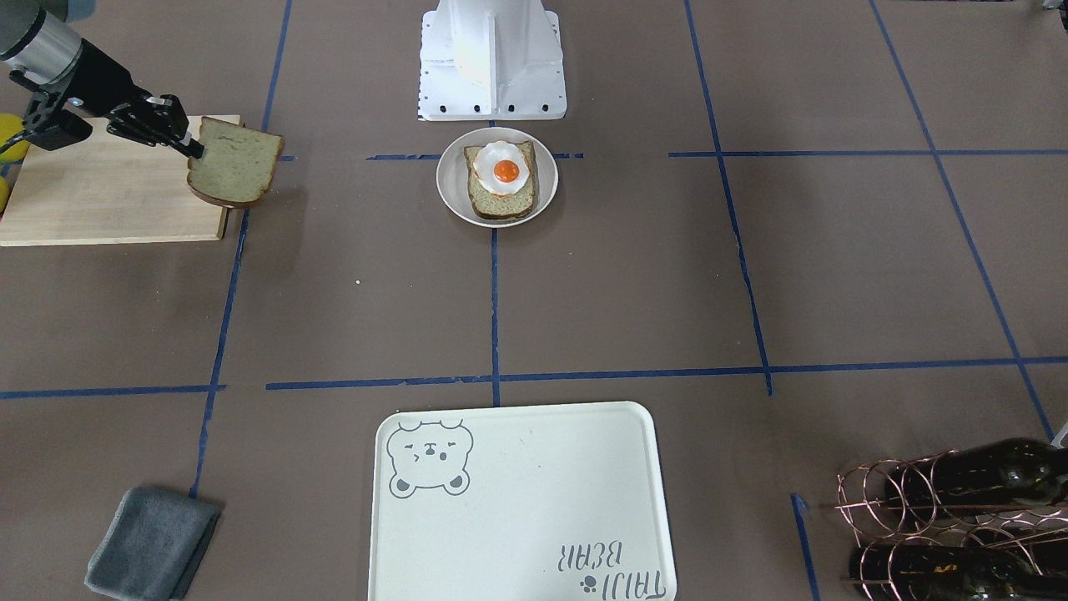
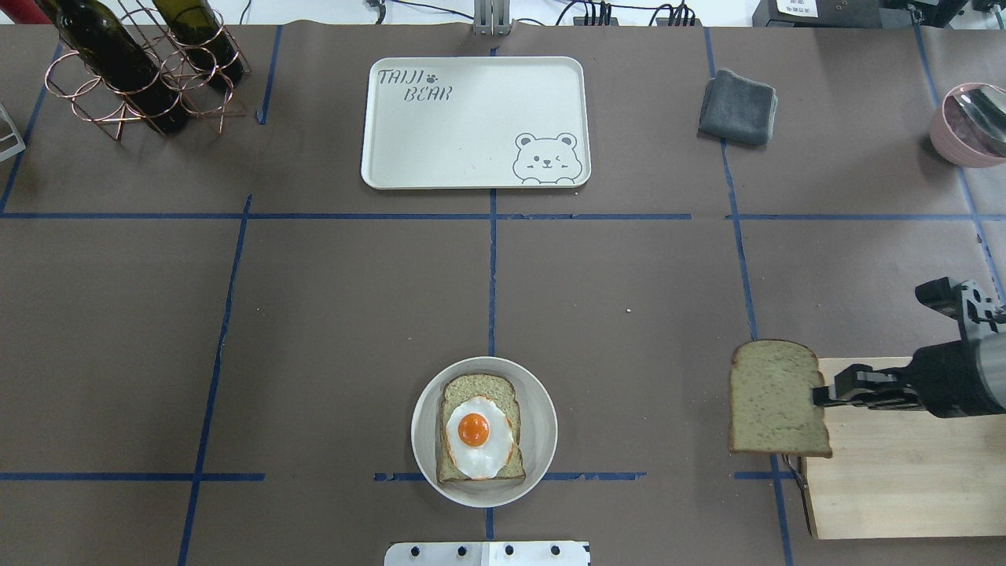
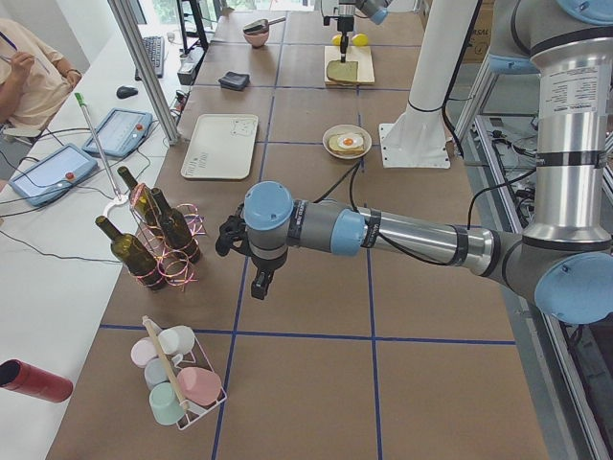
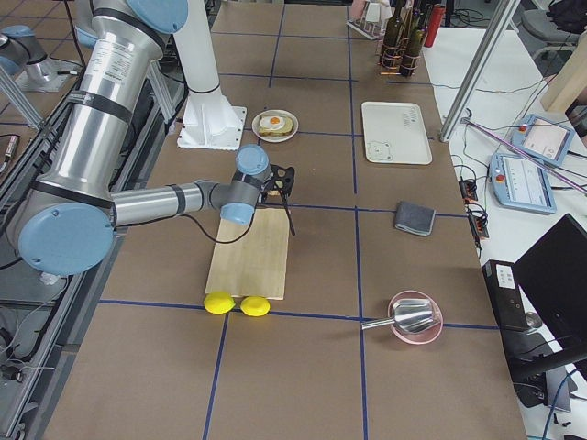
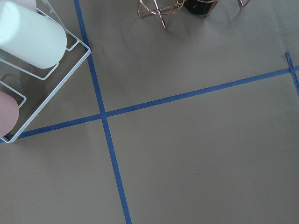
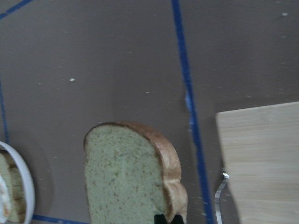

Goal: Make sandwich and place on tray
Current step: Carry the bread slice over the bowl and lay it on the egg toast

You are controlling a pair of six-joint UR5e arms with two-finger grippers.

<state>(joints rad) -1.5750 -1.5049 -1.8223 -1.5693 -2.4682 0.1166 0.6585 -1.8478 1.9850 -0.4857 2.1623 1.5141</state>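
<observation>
Right tool (image 2: 820,395) clenched on the edge of one bread slice (image 2: 774,409), lower right of the overhead view, partly over the wooden board (image 2: 904,487). Second slice (image 2: 479,387) with the fried egg (image 2: 475,434) on the plate (image 2: 542,417), bottom centre. Tray (image 2: 471,141), top centre, well apart. Left tool (image 3: 228,238) over the table (image 2: 314,314) near the bottle rack (image 3: 158,240); released and empty.

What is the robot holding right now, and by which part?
The right gripper pinches a bread slice by the middle of one side crust. The left gripper holds nothing.
</observation>
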